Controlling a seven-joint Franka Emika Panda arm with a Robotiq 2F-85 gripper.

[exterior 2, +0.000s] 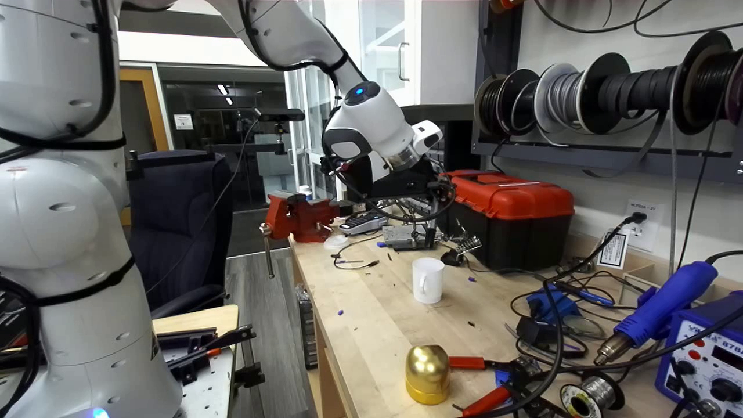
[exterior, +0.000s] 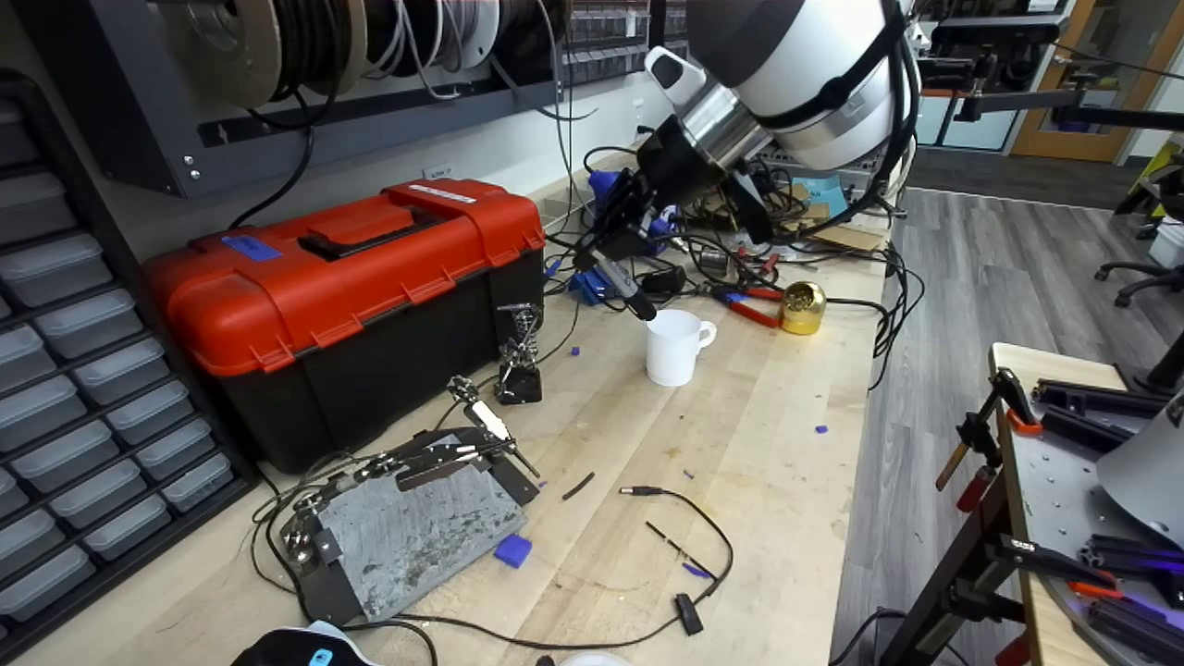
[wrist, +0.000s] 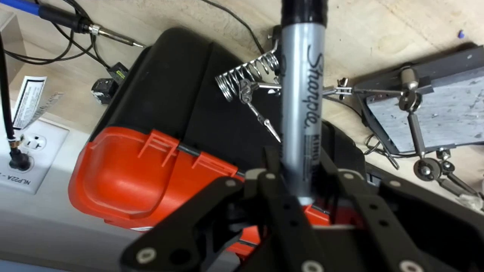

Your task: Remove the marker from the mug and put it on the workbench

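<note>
The marker (wrist: 302,94) has a grey body and a black cap. My gripper (wrist: 299,166) is shut on the grey body near its uncapped end. In an exterior view the marker (exterior: 622,283) hangs tilted from the gripper (exterior: 599,248), cap down, its tip close to the mug's rim. In an exterior view the marker (exterior 2: 431,229) hangs below the gripper (exterior 2: 436,194), above and apart from the mug. The white mug (exterior: 672,348) stands upright on the pale wooden workbench (exterior: 777,472); it also shows in an exterior view (exterior 2: 428,281). The mug is out of the wrist view.
A red and black toolbox (exterior: 370,287) stands against the wall. A helping-hands stand (exterior: 520,356) and a soldering plate (exterior: 421,527) lie in front of it. Beyond the mug are a gold tip cleaner (exterior: 802,309), red pliers (exterior: 754,310) and tangled cables. A cable (exterior: 726,546) loops nearer.
</note>
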